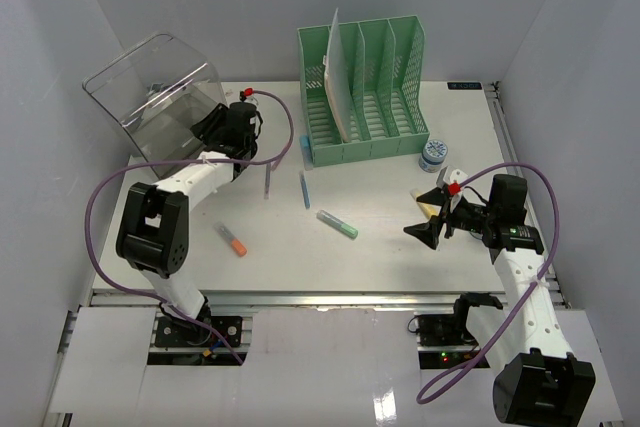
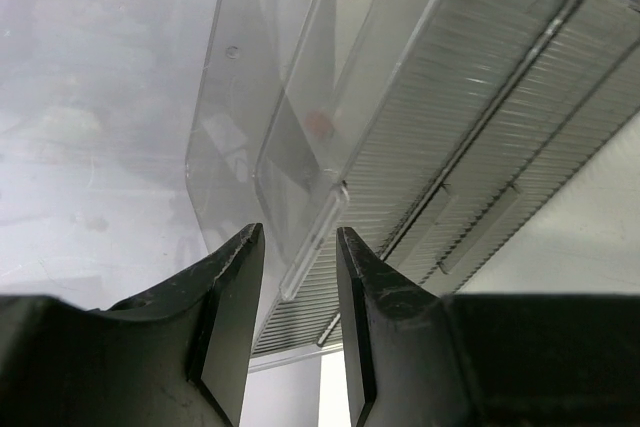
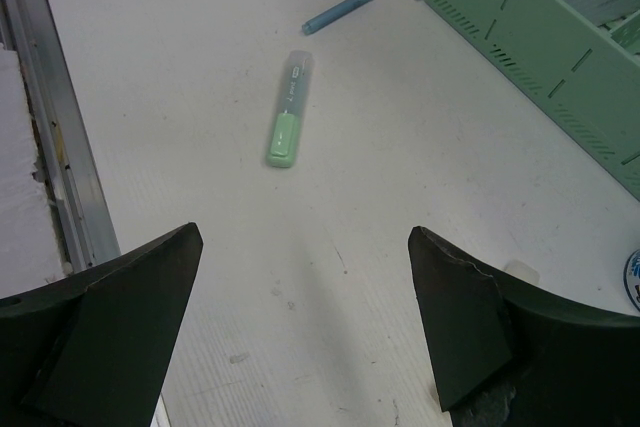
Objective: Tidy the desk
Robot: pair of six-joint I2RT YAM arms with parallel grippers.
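R hand (image 3: 300,247) wide open, empty, over grey-walled desk (image 1: 380,257); L hand (image 2: 300,239) straddles clear box (image 2: 450,97) rim, grip unclear.

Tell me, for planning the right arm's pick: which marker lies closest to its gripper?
The yellow marker, right beside the right gripper's fingers; the blue pen and orange marker lie farther off.

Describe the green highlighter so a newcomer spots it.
Find the green file rack at the back of the desk. In front of it, right of the thin blue pen, lies the green highlighter. Thicker than the pen, mint-bodied with a clear cap, unlike the orange marker.
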